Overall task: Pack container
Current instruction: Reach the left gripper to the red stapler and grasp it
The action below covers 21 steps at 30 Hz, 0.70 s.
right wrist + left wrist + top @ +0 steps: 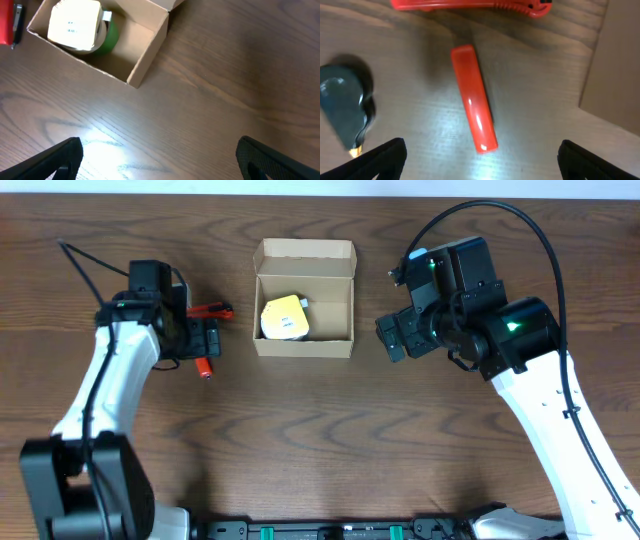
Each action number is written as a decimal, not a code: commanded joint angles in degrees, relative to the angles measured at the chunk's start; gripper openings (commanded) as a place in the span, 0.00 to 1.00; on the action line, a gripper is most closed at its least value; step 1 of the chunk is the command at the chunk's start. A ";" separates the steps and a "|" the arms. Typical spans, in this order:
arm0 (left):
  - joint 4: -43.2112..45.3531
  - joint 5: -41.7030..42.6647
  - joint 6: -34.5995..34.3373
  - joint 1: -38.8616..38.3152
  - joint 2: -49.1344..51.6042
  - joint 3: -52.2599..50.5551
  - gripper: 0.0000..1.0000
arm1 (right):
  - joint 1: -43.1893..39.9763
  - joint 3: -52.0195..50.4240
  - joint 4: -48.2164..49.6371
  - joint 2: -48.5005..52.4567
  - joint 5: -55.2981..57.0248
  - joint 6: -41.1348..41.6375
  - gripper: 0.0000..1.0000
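Cardboard box (305,255) at centre of surface (320,410), flap lid open; yellow-topped green roll (283,317) inside; left hand (207,338) spread wide, empty, over red bar (474,100); red utility knife (470,5) near; right hand (390,338) spread wide, empty, right of box.

Container (330,310): small rectangular tan cardboard box, upright, hinged lid flap open and folded back on the far side. Lies at the middle of the table (320,430), long side crosswise. Holds one yellow-topped green item (283,318) at its left end.
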 commanded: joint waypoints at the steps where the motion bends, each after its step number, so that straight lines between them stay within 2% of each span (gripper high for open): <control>1: 2.36 -0.11 0.61 0.35 2.80 0.13 1.00 | -0.35 -0.28 -0.11 0.22 -0.04 -0.74 0.99; 4: 5.09 -1.86 -0.94 0.35 5.40 0.04 0.91 | -0.35 -0.28 -0.11 0.22 -0.04 -0.74 0.99; 7: 6.80 -4.76 -1.73 0.35 7.82 0.04 0.88 | -0.35 -0.28 -0.11 0.22 -0.04 -0.74 0.99; 12: 8.76 -4.96 -1.75 0.35 10.78 0.04 0.80 | -0.35 -0.28 -0.11 0.22 -0.04 -0.74 0.99; 21: 10.49 -4.13 -1.95 0.35 14.32 0.04 0.54 | -0.35 -0.28 -0.11 0.22 -0.04 -0.74 0.99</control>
